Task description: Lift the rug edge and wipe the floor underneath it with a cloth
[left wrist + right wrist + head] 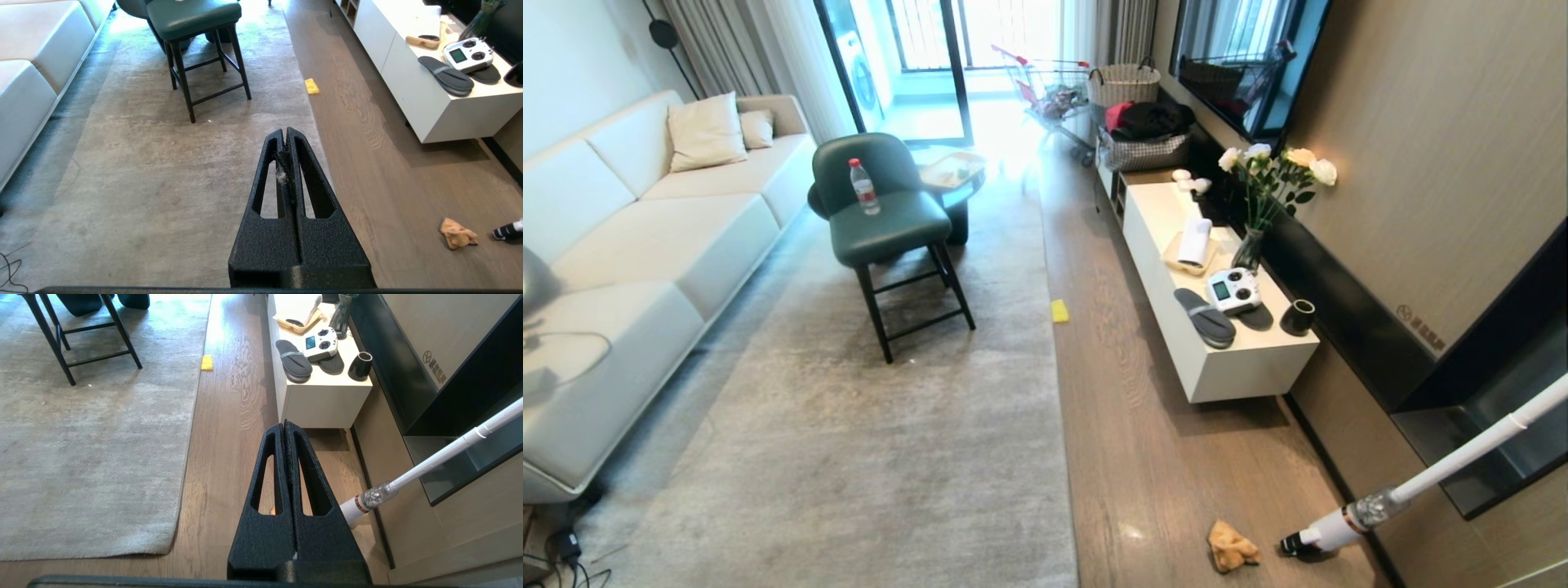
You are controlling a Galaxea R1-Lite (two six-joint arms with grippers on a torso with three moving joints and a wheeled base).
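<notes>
Left pincer [285, 136]: fingers pressed together, empty, up over the rug edge [316, 122].
Right pincer [284, 429]: together too, above the floor [229, 457].
Cloth [1232, 547]: crumpled on bare floor, beside the vacuum head [1298, 545].

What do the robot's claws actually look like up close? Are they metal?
Both look alike: the left claw and right claw are matte black with a grainy texture. Each has two long tapering fingers with slot-shaped cut-outs. The material cannot be told. Grey fluff clings between the left one's fingers.
</notes>
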